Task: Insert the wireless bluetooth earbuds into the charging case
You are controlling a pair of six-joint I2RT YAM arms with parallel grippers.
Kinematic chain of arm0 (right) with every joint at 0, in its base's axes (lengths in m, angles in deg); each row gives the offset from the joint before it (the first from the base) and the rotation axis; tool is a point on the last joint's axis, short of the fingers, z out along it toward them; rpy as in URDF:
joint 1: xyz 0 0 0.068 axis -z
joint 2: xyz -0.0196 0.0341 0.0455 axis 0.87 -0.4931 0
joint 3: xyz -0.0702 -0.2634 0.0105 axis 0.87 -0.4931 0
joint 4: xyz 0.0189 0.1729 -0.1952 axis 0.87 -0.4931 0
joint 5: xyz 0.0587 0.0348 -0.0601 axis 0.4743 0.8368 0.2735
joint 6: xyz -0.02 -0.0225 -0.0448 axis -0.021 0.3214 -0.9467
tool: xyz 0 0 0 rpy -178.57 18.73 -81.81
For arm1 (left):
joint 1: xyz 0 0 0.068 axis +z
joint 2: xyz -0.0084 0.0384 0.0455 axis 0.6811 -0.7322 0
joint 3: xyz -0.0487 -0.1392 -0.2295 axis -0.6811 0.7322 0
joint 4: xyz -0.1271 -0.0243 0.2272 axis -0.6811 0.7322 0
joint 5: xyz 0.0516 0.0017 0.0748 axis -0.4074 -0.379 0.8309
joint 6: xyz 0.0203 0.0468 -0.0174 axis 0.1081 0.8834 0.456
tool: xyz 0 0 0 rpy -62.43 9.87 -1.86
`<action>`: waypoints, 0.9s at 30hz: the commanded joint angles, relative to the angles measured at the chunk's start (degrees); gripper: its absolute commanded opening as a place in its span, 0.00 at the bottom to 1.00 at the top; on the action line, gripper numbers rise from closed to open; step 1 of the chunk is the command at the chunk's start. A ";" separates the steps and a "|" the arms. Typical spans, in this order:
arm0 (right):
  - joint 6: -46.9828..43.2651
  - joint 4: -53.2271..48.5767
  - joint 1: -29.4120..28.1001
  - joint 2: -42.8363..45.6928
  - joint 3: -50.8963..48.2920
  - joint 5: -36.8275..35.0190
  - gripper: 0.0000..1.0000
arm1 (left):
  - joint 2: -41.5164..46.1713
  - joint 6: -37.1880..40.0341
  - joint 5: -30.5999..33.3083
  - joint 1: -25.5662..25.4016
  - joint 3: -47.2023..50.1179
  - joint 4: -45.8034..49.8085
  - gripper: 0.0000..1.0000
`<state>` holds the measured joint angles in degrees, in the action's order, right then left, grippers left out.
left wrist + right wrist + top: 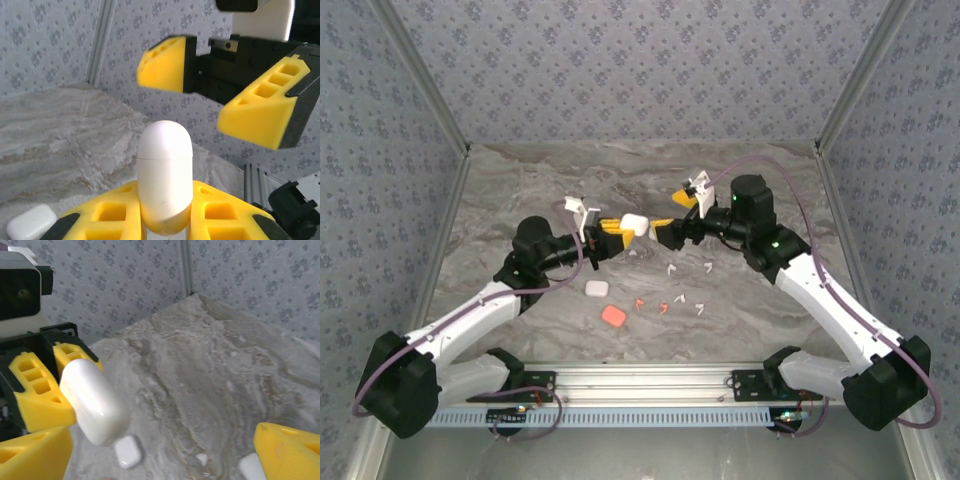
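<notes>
Looking down from the top view, the left gripper [620, 232] is clamped on a white charging case [634, 225], held above the marbled grey table [520, 190]. The right gripper [676, 216] faces it just past the case, jaws spread wide and holding nothing. Nearer the bases than both grippers, the earbuds [672, 268] lie scattered on the table, several white and two orange-red. A second white case [596, 288] and an orange-red case [614, 316] lie on the left gripper's near side.

In the left wrist view the held case stands upright between the yellow fingers [112, 215]. Its lid is down, so its contents cannot be told.

In the right wrist view the case tilts ahead of the right gripper's parted fingers [287, 450]. Patterned walls [620, 70] enclose the table.
</notes>
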<state>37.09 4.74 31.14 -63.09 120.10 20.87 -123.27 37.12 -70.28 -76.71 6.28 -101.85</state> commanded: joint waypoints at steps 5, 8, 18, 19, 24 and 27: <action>6.99 7.47 -0.46 -1.23 -0.69 2.31 0.96 | 0.84 4.03 1.84 -2.03 -1.05 -6.50 0.00; 6.72 7.26 -0.62 -2.10 -0.47 1.57 0.95 | 0.75 4.22 1.82 -2.33 -1.23 -6.24 0.00; 5.58 6.38 -0.61 -3.76 0.45 -1.27 0.93 | 0.84 4.45 1.26 -2.56 -1.80 -5.79 0.00; 5.58 6.30 -0.63 -3.97 0.60 -1.54 0.93 | 0.93 4.51 1.26 -2.67 -1.78 -5.92 0.00; 6.22 6.13 0.12 -5.36 1.41 -2.31 0.93 | 1.02 4.60 0.73 -2.74 -1.84 -5.98 0.00; 6.52 6.15 0.59 -6.19 2.07 -2.58 0.93 | 1.12 4.66 0.77 -2.79 -1.92 -5.97 0.00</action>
<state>42.79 11.01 30.96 -67.64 120.42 21.15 -123.27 40.53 -66.35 -78.68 6.30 -103.72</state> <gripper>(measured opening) 0.929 0.206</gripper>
